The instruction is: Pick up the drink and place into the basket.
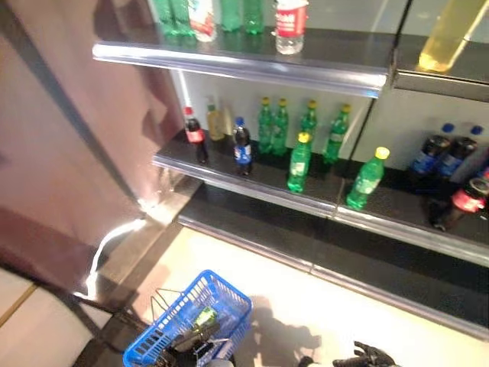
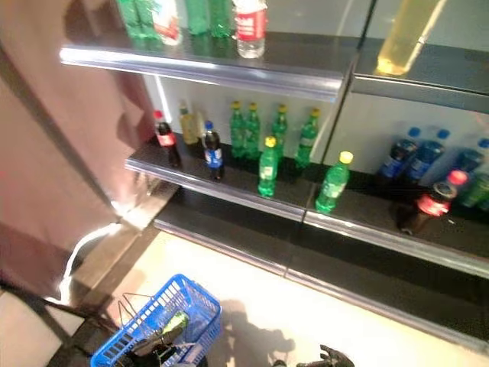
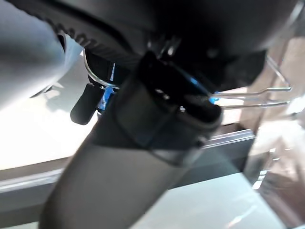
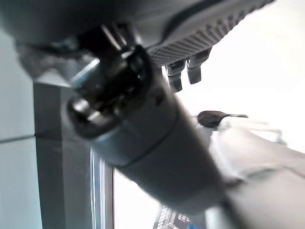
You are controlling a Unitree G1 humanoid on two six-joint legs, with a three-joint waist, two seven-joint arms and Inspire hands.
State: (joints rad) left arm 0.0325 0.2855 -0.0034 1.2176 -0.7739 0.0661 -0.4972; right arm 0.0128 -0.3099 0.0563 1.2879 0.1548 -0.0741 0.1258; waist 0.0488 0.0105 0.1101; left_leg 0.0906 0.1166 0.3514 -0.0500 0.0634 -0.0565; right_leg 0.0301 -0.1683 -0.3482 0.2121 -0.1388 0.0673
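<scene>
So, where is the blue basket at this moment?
The blue basket is at the bottom left of the left eye view, low over the pale floor in front of the shelves, with the left robot hand at its wire handle and a green bottle inside.

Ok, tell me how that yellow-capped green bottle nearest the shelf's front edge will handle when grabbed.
The green bottle stands tall and narrow on the shelf, so a sideways nudge would probably tip it. It is round, so once down it may roll off the edge. It looks full, so likely heavy for its size.

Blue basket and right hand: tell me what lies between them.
Only bare pale floor between the blue basket and right hand, in the left eye view.
</scene>
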